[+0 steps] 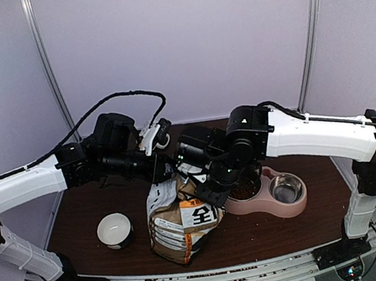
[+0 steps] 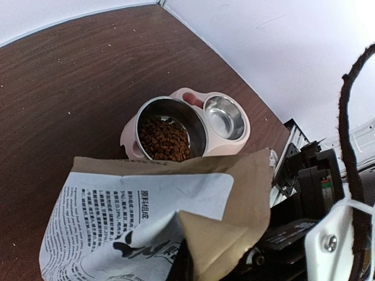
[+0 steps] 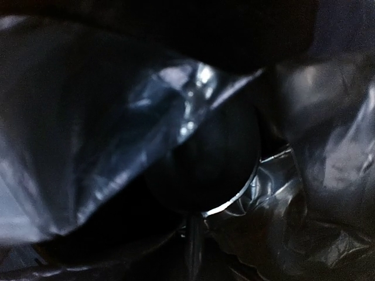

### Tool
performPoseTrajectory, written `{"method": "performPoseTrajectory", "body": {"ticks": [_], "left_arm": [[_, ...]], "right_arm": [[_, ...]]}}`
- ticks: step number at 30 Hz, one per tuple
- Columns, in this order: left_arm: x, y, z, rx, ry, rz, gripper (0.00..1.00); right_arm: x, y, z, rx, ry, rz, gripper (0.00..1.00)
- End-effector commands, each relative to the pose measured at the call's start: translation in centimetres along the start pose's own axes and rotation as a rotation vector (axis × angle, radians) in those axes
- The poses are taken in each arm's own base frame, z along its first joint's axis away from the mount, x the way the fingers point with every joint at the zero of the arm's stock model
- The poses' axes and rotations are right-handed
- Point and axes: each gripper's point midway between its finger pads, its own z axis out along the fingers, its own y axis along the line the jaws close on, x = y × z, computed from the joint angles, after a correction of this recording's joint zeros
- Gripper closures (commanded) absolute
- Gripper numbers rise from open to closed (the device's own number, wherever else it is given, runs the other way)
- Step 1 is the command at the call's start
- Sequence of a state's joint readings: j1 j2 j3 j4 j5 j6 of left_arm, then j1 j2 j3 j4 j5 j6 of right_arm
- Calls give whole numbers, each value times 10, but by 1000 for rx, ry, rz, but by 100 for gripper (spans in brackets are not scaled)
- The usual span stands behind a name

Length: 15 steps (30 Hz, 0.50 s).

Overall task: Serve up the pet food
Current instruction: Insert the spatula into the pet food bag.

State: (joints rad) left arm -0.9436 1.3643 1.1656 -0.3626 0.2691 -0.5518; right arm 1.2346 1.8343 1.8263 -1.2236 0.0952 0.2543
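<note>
Crumpled bag (image 2: 146,216) paper is pinched at its top by the left gripper (image 1: 164,173). For the right gripper (image 1: 205,192), sunk in the bag, the state cannot be told. Pet food (image 2: 164,139) is seen in one cup of the pink bowl (image 2: 128,139). It is judged loose, light and easily spilled, so it is better scooped than grasped.

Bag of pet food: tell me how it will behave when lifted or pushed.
Probably floppy: the bag is creased and its top edge folds over. Likely bottom-heavy: its lower half bulges where it stands. A push high up might tip it toward the pink bowl beside it.
</note>
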Motion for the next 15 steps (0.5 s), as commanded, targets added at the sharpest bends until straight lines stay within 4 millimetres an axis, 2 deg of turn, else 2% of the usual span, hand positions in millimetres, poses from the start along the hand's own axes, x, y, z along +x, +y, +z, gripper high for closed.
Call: {"method": "performPoseTrajectory", "body": {"ticks": [1,8,15], "left_arm": [[-27,-37,-6,131,-122,73,100],[-30,-40,-7,143,-128,77,100],[-34,-43,-11,149,-135,79,100]], "right_arm": [[4,72,24,-307,58,-64,100],[-11,85,2,-458,-66,-29,100],[-37,80,-25,-538,-252,16,100]]}}
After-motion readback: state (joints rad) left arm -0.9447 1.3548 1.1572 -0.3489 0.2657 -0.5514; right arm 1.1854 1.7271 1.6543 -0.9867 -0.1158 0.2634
